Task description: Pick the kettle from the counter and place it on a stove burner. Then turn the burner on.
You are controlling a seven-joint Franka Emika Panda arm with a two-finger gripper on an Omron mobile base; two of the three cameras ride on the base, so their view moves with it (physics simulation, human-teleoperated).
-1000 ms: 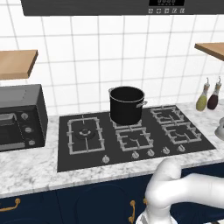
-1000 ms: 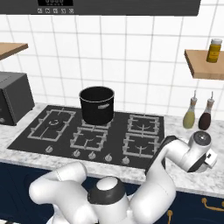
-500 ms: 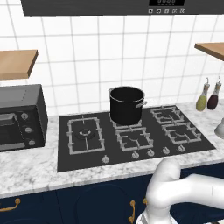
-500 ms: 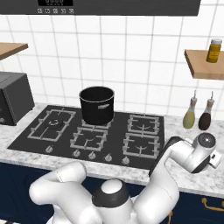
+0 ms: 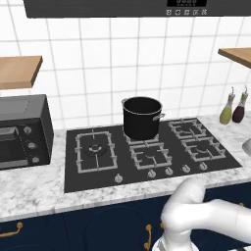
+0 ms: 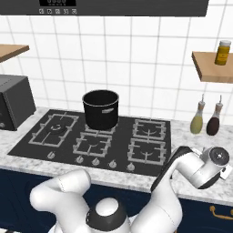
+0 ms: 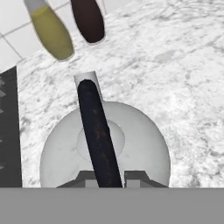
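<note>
Silver-white and shiny, the kettle (image 7: 105, 144) is squat and round, seen from above in the hand view: a domed body with a faint circular lid, a short spout pointing toward the wall, and a thin black arched handle (image 7: 97, 131) running across its top. It stands on the counter (image 7: 175, 78), right of the hob's dark edge and near an olive bottle (image 7: 50, 30) and a dark bottle (image 7: 87, 19). The gripper (image 7: 104, 177) is directly over the kettle, one fingertip on each side of the handle; whether the tips press on it cannot be told. In the right base view the arm's hand (image 6: 214, 166) hangs over the counter right of the hob. A black pot (image 6: 101, 109) stands on a rear grate; the large burner (image 6: 55, 129) lies at the hob's left end.
</note>
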